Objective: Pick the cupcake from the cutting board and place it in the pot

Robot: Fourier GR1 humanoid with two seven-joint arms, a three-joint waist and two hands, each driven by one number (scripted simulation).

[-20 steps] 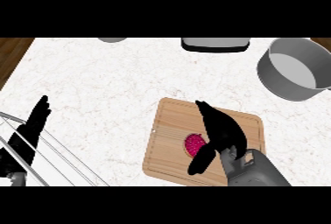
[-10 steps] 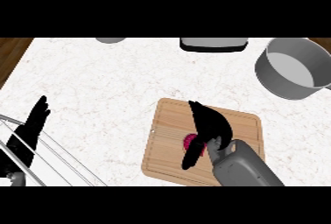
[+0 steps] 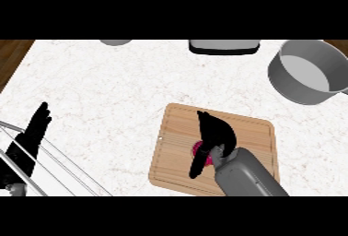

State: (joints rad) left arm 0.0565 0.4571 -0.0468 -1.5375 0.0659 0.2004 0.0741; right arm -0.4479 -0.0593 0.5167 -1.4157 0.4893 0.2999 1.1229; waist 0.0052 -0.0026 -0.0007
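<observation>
Mostly hidden cupcake (image 3: 199,148) under right hand (image 3: 216,133), orientation unclear.

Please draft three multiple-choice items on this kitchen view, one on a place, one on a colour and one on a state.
1. Where does the pot stand?
A. At the counter's far right
B. On the cutting board
C. Beside the left hand

2. What colour is the little of the cupcake that shows?
A. Green
B. Pink
C. Yellow

3. How is the right hand placed?
A. Resting by the rack
B. Inside the pot
C. Low over the cupcake on the cutting board, covering most of it

Answers:
1 A, the grey pot sits at the upper right, apart from the board.
2 B, a pink patch peeks out beside the black fingers.
3 C, the hand lies over the board's middle, while the left hand rests open at the left edge by the wire rack.
</observation>
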